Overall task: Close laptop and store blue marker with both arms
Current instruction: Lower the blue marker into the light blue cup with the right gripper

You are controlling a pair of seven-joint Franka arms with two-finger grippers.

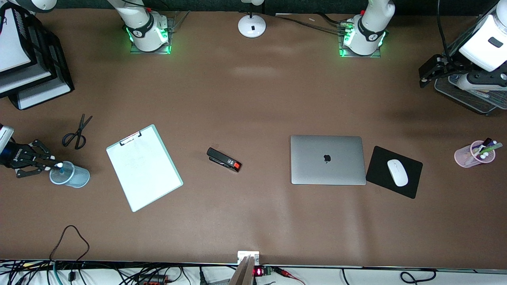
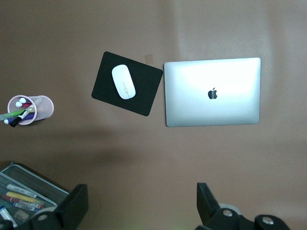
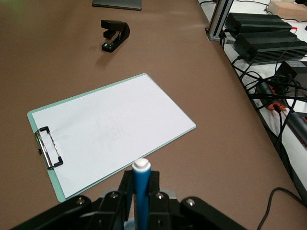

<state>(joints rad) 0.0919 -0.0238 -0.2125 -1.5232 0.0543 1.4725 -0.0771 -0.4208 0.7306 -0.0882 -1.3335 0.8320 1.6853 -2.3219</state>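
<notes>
The silver laptop [image 1: 327, 159] [image 2: 212, 92] lies closed on the table toward the left arm's end, its logo facing up. My right gripper [image 1: 54, 166] [image 3: 141, 184] is shut on the blue marker [image 1: 61, 169] [image 3: 141, 191]. It holds the marker upright, white end up, over a clear bluish cup [image 1: 72, 176] at the right arm's end. The marker's lower end dips into the cup's mouth. My left gripper [image 1: 424, 78] [image 2: 141, 206] hangs open with nothing between its fingers, over bare table beside a mesh tray [image 1: 469, 99].
A white clipboard [image 1: 144, 167] [image 3: 108, 129] and a black stapler [image 1: 223, 159] lie between the cup and the laptop, and scissors lie near the cup. A mouse [image 1: 397, 172] on a black pad and a pink pen cup [image 1: 471, 155] sit beside the laptop. Stacked trays [image 1: 27, 79] stand at the right arm's end.
</notes>
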